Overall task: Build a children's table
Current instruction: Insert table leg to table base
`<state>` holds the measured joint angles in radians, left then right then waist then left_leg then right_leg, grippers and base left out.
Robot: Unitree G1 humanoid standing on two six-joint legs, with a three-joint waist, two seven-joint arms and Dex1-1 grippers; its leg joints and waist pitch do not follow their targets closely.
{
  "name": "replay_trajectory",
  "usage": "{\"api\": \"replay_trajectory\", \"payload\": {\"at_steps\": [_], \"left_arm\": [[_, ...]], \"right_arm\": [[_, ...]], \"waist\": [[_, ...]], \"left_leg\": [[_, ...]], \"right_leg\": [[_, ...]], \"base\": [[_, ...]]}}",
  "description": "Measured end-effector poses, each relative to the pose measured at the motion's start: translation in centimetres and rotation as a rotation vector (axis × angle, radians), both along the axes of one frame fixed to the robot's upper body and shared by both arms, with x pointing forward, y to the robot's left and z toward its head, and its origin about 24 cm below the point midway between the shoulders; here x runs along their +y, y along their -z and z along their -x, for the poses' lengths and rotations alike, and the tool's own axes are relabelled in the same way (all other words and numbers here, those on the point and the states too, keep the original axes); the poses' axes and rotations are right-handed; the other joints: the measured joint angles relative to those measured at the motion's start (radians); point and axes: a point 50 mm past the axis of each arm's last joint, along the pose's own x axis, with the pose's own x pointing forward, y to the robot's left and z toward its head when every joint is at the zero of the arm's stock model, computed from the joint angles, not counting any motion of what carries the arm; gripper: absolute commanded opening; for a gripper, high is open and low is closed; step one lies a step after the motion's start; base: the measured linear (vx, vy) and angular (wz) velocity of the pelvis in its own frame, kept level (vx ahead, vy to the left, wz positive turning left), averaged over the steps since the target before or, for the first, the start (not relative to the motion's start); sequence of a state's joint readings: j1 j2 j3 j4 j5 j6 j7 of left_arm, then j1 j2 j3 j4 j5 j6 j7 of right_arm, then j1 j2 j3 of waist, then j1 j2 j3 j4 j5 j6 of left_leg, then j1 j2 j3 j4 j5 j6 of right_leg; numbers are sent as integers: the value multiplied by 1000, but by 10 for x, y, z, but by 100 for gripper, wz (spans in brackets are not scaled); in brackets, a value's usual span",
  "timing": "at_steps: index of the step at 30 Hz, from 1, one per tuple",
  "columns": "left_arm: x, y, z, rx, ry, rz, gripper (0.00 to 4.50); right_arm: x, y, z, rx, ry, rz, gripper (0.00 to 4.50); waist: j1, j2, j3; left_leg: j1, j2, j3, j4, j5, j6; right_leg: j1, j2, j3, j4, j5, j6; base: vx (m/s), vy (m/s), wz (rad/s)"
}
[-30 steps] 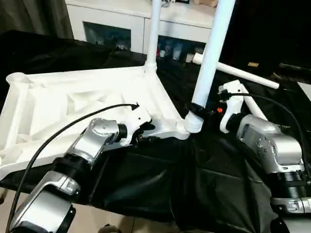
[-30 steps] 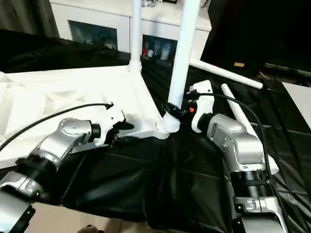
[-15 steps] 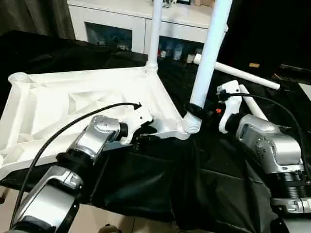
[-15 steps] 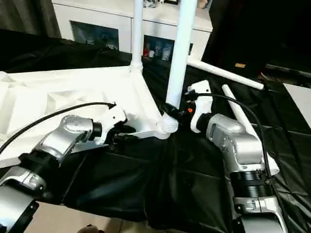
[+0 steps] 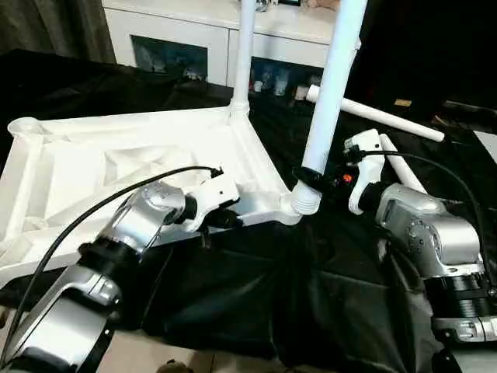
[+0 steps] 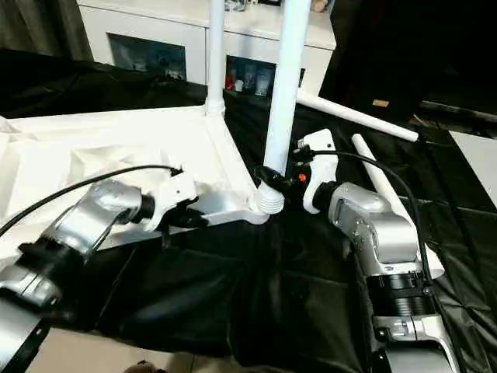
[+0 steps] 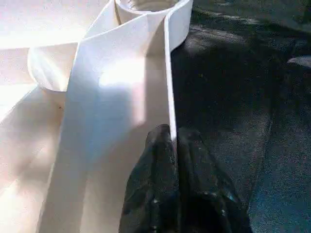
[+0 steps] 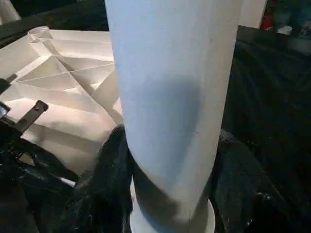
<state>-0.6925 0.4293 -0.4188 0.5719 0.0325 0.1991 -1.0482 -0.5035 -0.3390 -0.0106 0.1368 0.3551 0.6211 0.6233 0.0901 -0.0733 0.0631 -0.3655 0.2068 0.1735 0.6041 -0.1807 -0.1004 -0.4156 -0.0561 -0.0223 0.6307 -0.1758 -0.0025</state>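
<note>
We see the left gripper pinched on the tabletop rim. Just beyond, right gripper clamps the near leg above its corner socket. Judgement: brace the rim, keep that leg plumb while seating. 2 legs lie behind.

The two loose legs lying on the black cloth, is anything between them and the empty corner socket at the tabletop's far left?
Yes, the two standing legs. The two loose legs lie right of the tabletop; the empty socket is open, with two standing legs to its right.
</note>
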Motion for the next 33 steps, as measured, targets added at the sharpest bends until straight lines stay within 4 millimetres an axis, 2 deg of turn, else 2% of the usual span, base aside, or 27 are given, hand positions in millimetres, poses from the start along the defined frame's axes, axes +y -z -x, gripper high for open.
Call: {"api": "replay_trajectory", "payload": {"at_steps": [8, 11, 16, 26, 33], "left_arm": [[11, 6, 34, 22, 101, 47, 0], [10, 7, 43, 33, 120, 59, 0], [11, 8, 47, 26, 104, 67, 0], [12, 7, 47, 34, 92, 68, 0], [11, 8, 47, 41, 86, 69, 0]], "right_arm": [[2, 8, 12, 65, -90, -42, 186], [5, 4, 19, 77, -159, -49, 186], [11, 10, 26, 135, -227, -36, 186], [9, 13, 28, 181, -225, -10, 186], [11, 22, 27, 178, -185, -69, 186]], "waist": [[0, 19, -6], [0, 19, -6], [-1, 19, -6], [-1, 19, -6], [-1, 16, -7]], "left_leg": [[1, 0, 2, -3, 0, 0], [1, 0, 2, -3, 0, 0], [2, 0, 2, -3, 0, 0], [1, 0, 2, -3, 0, 0], [2, 0, 2, -3, 0, 0]], "right_leg": [[-1, 0, 0, 0, -2, 0], [-1, -1, 0, 0, -3, 1], [0, -1, 1, 0, -5, 5], [0, -1, 1, 0, -5, 6], [0, -1, 0, 0, -5, 6]], "base": [[0, 0, 0], [0, 0, 0], [0, 0, 0], [0, 0, 0], [0, 0, 0]]}}
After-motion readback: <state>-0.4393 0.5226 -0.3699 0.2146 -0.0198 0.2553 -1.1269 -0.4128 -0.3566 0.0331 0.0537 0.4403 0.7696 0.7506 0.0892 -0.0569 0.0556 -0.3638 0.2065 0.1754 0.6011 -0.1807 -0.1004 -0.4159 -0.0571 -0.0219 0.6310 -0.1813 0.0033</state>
